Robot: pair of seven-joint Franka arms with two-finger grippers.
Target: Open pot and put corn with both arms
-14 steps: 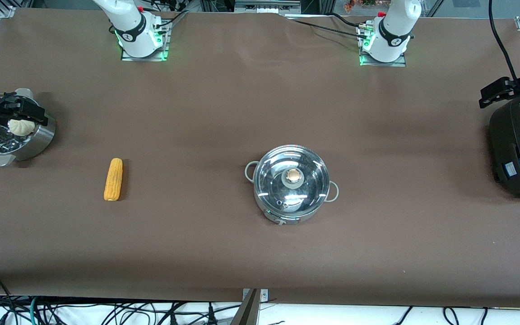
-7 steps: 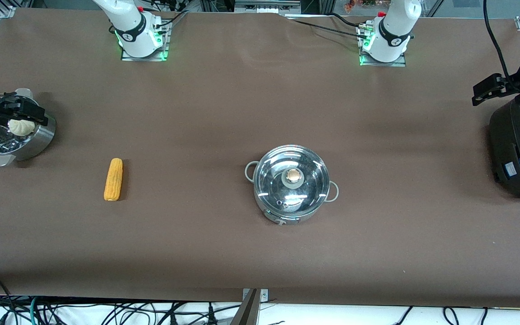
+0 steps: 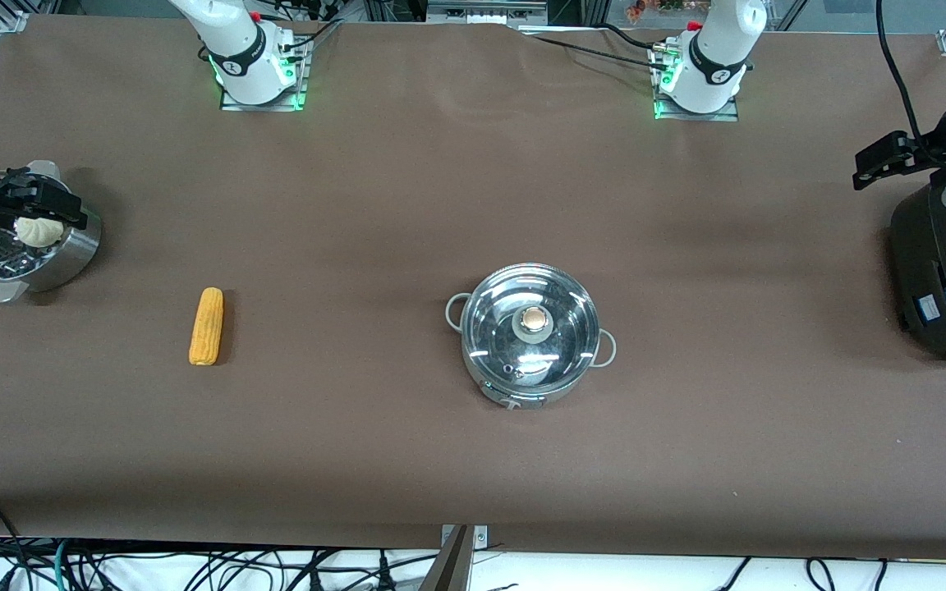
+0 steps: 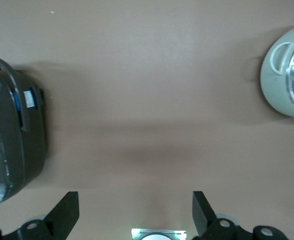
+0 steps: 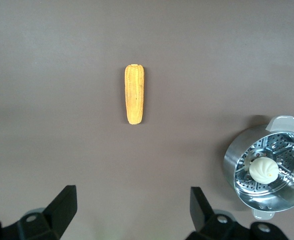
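Note:
The steel pot (image 3: 481,341) stands mid-table with its glass lid (image 3: 559,328) on and a tan knob (image 3: 533,319) at the centre. Part of the pot shows in the left wrist view (image 4: 279,80). The corn (image 3: 207,326) lies flat on the table toward the right arm's end and also shows in the right wrist view (image 5: 135,94). My left gripper (image 3: 884,160) hangs open and empty in the air beside the rice cooker, also seen in its wrist view (image 4: 135,197). My right gripper (image 3: 38,203) hangs open and empty over the steamer pot, also seen in its wrist view (image 5: 133,192).
A steel steamer pot (image 3: 79,246) with a white bun (image 3: 38,231) stands at the right arm's end and shows in the right wrist view (image 5: 236,165). A large black rice cooker (image 3: 945,271) stands at the left arm's end and shows in the left wrist view (image 4: 9,145).
My left gripper has shifted a little toward the middle of the table and toward the bases. The right gripper, pot and corn have not moved.

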